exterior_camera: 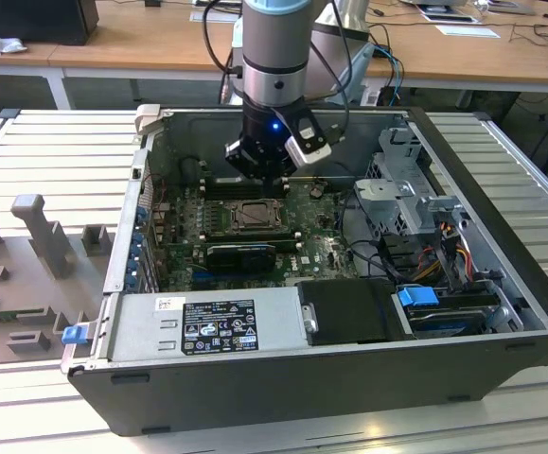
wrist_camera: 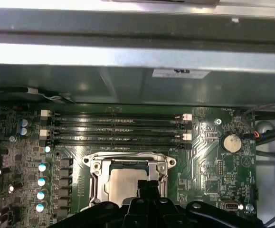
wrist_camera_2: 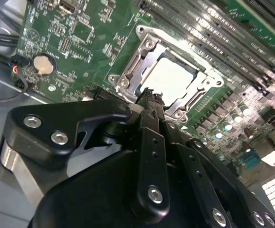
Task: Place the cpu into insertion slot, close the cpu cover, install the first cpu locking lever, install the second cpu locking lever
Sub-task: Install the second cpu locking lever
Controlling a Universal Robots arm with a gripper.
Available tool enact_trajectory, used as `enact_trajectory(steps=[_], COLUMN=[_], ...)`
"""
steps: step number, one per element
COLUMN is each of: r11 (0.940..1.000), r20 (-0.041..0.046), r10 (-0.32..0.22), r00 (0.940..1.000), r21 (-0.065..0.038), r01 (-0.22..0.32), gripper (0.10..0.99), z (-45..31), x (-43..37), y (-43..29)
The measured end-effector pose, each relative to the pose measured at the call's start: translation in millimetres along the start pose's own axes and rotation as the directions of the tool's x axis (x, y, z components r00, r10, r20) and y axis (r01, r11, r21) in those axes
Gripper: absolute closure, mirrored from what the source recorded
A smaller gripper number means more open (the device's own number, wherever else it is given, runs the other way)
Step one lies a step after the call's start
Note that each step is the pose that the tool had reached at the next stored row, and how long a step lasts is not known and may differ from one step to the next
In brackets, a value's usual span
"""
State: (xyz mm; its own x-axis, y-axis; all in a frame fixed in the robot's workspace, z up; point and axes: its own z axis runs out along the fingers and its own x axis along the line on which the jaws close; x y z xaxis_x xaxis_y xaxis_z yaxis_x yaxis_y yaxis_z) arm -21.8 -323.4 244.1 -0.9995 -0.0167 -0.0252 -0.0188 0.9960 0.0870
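Observation:
The cpu [wrist_camera_2: 168,78] lies flat in the insertion slot [wrist_camera_2: 142,33], its pale metal top showing through the window of the cpu cover [wrist_camera_2: 200,89], which lies down around it. In the first wrist view the cpu [wrist_camera: 125,183] sits in the silvery-rimmed insertion slot [wrist_camera: 92,164] just beyond my fingertips. My gripper [wrist_camera_2: 149,99] hovers at the socket's near edge, fingers shut together with nothing between them. In the exterior view the gripper [exterior_camera: 272,182] hangs inside the open computer case just behind the insertion slot [exterior_camera: 255,216].
Long black memory slots [wrist_camera: 116,128] run between the socket and the case wall [wrist_camera: 128,57]. A coin battery [wrist_camera: 231,141] sits on the green board. A black card [exterior_camera: 240,253], power supply [exterior_camera: 207,322], drive cage [exterior_camera: 406,189] and cables [exterior_camera: 444,246] crowd the case.

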Motion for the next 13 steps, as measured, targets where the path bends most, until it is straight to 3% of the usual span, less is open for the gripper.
enact_trajectory(steps=[9, 13], r11=[1.0, 1.0], r20=[0.0001, -0.0037], r10=[0.0, 0.0], r00=[1.0, 1.0], r21=[0.0, 0.0], r01=[0.0, 0.0], gripper=[0.98, 0.98], z=[1.9, 2.4], x=[0.3, 0.6], y=[-14.6, -25.9])
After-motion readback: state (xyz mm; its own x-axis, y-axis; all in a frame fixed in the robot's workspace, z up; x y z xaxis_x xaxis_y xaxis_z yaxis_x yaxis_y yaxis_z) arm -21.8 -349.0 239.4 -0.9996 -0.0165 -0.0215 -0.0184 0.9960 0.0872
